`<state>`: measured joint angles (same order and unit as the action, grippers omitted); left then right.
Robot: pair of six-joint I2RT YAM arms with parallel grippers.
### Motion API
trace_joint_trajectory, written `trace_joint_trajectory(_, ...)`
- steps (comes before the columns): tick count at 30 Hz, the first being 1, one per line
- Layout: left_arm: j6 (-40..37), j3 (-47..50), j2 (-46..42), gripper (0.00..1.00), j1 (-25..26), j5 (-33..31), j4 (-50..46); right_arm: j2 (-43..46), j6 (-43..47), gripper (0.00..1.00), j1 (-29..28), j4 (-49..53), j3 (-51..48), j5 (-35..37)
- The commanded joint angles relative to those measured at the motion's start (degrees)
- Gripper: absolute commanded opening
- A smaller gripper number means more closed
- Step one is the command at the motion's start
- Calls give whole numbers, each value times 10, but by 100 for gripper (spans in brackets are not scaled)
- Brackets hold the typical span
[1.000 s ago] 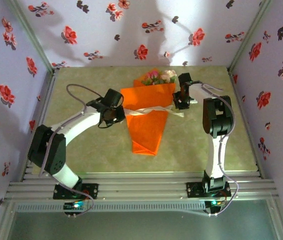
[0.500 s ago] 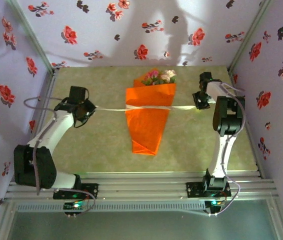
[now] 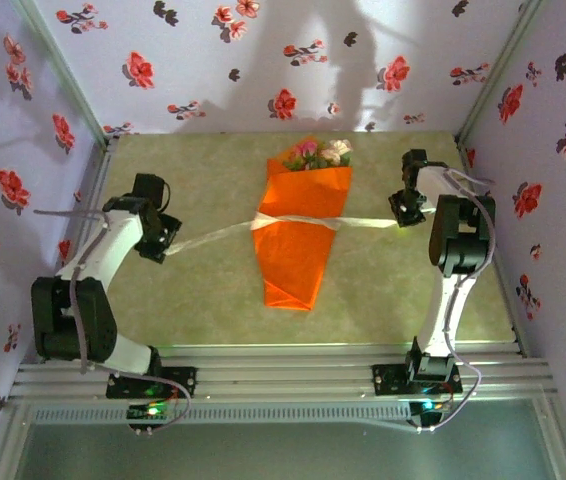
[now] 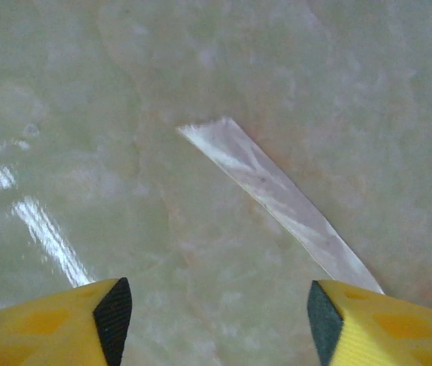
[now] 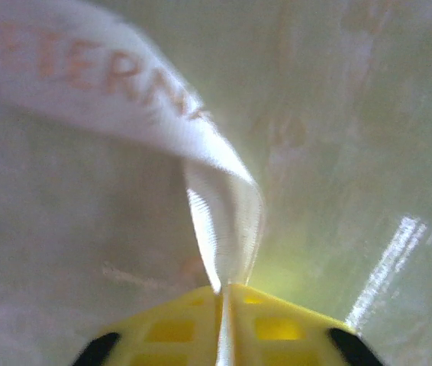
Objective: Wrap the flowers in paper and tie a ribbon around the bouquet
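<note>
At the left side of the glossy pale green table [image 3: 203,300], the left gripper [image 3: 160,240] is hovering with its yellow, black-padded fingers [image 4: 113,309] standing wide apart and grasping nothing. The cut end of the thin, pale cream, half-clear ribbon [image 4: 277,206] is lying flat on the table just ahead of them. From there the ribbon is running rightward across the pinched middle of the bouquet [image 3: 298,250], a narrow bright orange paper cone lying in the middle of the table. Its point is facing the arms, and small pink and cream flowers [image 3: 320,152] are showing at its far, wide end. Further right, the right gripper [image 5: 224,305] is clenching the ribbon's other end between its closed fingers, holding it low at the table.
</note>
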<state>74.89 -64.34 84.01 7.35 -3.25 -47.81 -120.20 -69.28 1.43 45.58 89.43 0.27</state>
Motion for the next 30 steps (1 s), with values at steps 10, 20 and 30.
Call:
trace_joint_trajectory(10, 352, -8, 57, 73, 155, 109, 155, 95, 3, 53, -33, 23, -12, 7)
trace_joint_trajectory(20, 579, 10, 204, 73, 179, 86, 346, 115, -165, 63, -133, -168, -140, -136)
trace_joint_trajectory(30, 600, -22, 265, 73, 181, 83, 375, 89, -197, 66, -139, -209, -158, -142)
